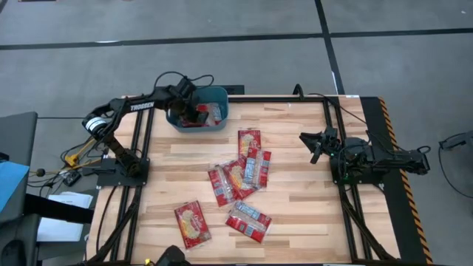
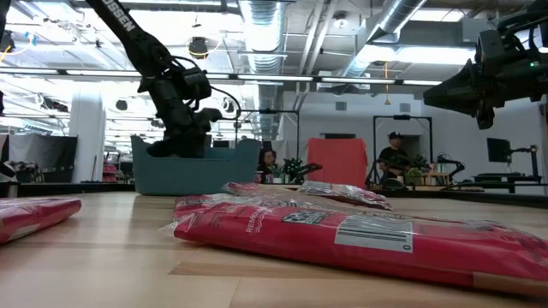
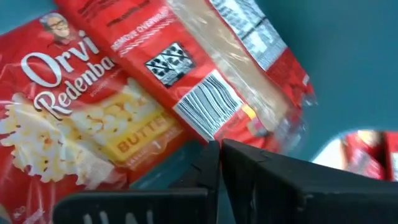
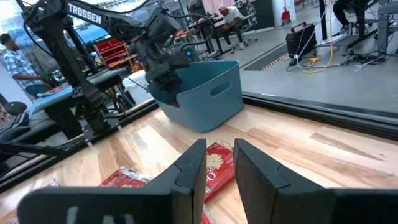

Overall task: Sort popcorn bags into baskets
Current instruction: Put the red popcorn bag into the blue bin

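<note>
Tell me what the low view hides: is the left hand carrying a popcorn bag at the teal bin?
Observer: No. The left hand is inside the teal bin, shut, with nothing between its fingers.
Operator: Is anything in the bin?
Observer: Yes, at least two popcorn bags lie in it, just ahead of that hand.
Operator: And the right hand?
Observer: The right hand is open and empty, raised over the table's right side, clear of the loose bags in the middle.
</note>
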`<state>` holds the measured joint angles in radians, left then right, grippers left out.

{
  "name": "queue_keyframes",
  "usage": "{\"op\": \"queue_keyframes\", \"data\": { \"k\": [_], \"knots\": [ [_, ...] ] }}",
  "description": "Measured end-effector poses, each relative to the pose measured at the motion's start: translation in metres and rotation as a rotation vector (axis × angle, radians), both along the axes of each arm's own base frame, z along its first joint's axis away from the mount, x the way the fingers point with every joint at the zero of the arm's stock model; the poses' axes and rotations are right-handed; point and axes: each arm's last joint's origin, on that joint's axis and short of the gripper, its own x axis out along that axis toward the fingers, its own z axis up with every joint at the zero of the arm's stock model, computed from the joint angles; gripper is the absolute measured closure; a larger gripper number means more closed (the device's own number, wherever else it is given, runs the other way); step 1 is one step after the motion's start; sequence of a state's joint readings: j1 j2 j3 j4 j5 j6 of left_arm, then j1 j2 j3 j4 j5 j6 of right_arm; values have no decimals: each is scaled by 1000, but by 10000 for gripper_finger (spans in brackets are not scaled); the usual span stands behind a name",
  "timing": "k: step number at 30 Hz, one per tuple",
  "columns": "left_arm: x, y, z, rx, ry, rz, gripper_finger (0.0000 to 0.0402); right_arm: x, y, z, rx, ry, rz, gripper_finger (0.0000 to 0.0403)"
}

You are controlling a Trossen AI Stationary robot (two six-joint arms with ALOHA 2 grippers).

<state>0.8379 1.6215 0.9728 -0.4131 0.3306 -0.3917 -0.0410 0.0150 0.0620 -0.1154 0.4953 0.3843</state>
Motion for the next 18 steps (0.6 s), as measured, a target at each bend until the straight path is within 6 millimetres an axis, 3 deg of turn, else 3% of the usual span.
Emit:
{"op": "queue_keyframes", "data": {
  "k": [11, 18],
  "knots": [
    [7, 8, 37, 60, 21, -108, 401, 0, 0, 0, 0, 0, 0, 295],
    [10, -6, 41, 280, 217, -553, 375, 0, 0, 0, 0, 0, 0, 295]
  ]
}}
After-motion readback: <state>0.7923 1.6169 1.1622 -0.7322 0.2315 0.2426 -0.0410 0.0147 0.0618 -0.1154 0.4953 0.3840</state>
